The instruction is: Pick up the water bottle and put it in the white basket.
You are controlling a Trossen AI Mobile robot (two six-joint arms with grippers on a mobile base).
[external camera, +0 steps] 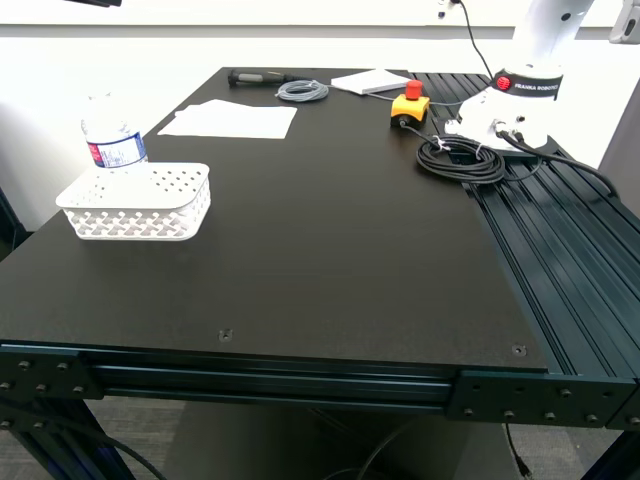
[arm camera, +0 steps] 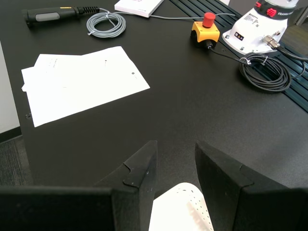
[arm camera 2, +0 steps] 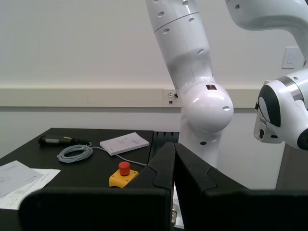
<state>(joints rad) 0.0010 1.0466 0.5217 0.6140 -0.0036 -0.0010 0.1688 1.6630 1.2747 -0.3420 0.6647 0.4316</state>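
The water bottle [external camera: 112, 135], clear with a white cap and a blue, white and red label, stands upright in the white basket [external camera: 135, 200] near the table's edge on the exterior view's left. Its base is hidden by the basket's front wall. Neither gripper shows in the exterior view. In the first wrist view my first gripper [arm camera: 175, 166] is open and empty, with a corner of the white basket [arm camera: 180, 209] below the jaws. The bottle is out of that view. In the second wrist view my second gripper [arm camera 2: 173, 166] is shut and empty, high above the table.
White paper sheets [external camera: 230, 120], a grey cable coil [external camera: 302, 91], a black-handled tool [external camera: 255, 77] and a white booklet [external camera: 370, 82] lie at the far side. A yellow stop button [external camera: 410, 105], a black cable coil [external camera: 462, 160] and a white robot's base [external camera: 510, 105] stand by the slotted rails [external camera: 560, 250].
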